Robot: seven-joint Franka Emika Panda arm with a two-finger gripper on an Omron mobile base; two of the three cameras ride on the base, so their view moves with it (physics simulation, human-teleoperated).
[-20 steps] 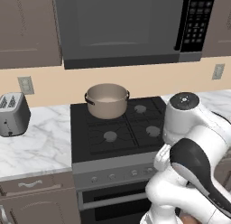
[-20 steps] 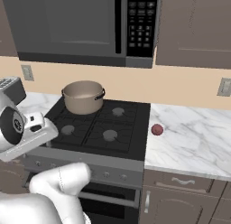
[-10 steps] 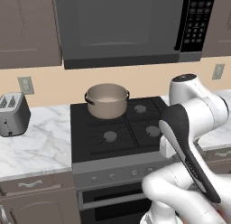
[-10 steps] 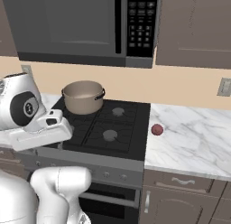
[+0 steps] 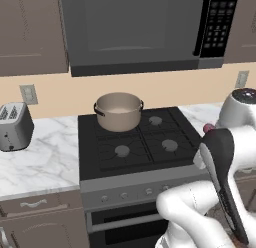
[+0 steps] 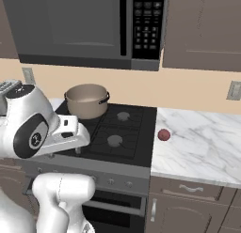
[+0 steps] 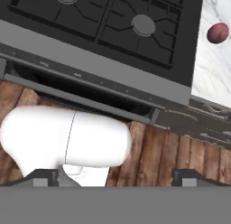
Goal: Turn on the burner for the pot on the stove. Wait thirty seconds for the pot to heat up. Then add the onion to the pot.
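Currently moving right toward onion, gripper (image 7: 115,175) standing wide, empty. Pot (image 5: 119,111) sitting far left, onion (image 6: 164,134) right on counter (image 6: 202,147). Next: reaching onion to grasp it.

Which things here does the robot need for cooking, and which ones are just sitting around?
Needed for the job:
- pot, on the back left burner
- stove
- onion, on the counter right of the stove
- fingers, wide apart and holding nothing

Just sitting around:
- toaster
- microwave
- wall outlet
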